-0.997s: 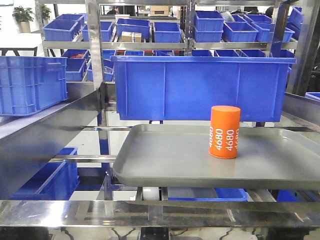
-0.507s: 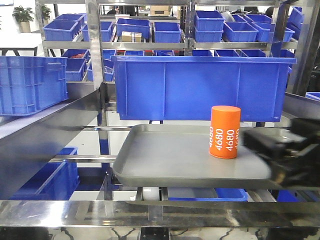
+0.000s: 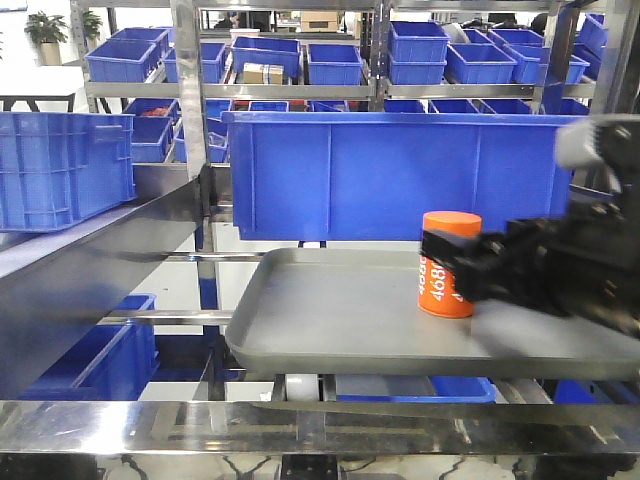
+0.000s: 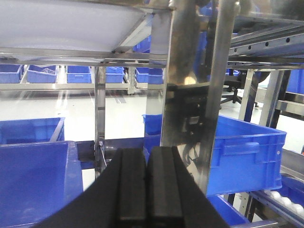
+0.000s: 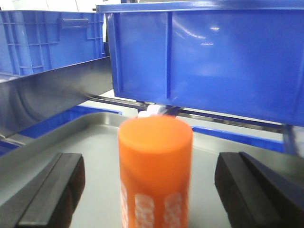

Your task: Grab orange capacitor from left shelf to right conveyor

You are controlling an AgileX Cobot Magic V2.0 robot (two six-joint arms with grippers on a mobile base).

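Note:
The orange capacitor (image 3: 450,226) stands upright on the grey tray (image 3: 330,320) of the left shelf (image 3: 190,120). My right gripper (image 3: 455,272) reaches in from the right, blurred, and covers part of the capacitor's side. In the right wrist view the capacitor (image 5: 156,161) stands between the gripper's (image 5: 151,187) fingers. That gripper is open, with a clear gap between the capacitor and both the left finger (image 5: 50,190) and the right finger (image 5: 249,183). My left gripper (image 4: 146,185) is shut on nothing, low among the shelf posts. The right conveyor is only partly in view.
A large blue bin (image 3: 400,175) hangs just behind and above the tray (image 5: 90,142). A blue crate (image 3: 60,165) sits on a sloped steel panel (image 3: 90,270) at the left. A steel rail (image 3: 320,420) crosses the front. A steel post (image 4: 190,95) stands right before the left gripper.
The right arm has come in from the right over the tray and moved left until its open fingers flank the capacitor. The capacitor has not moved.

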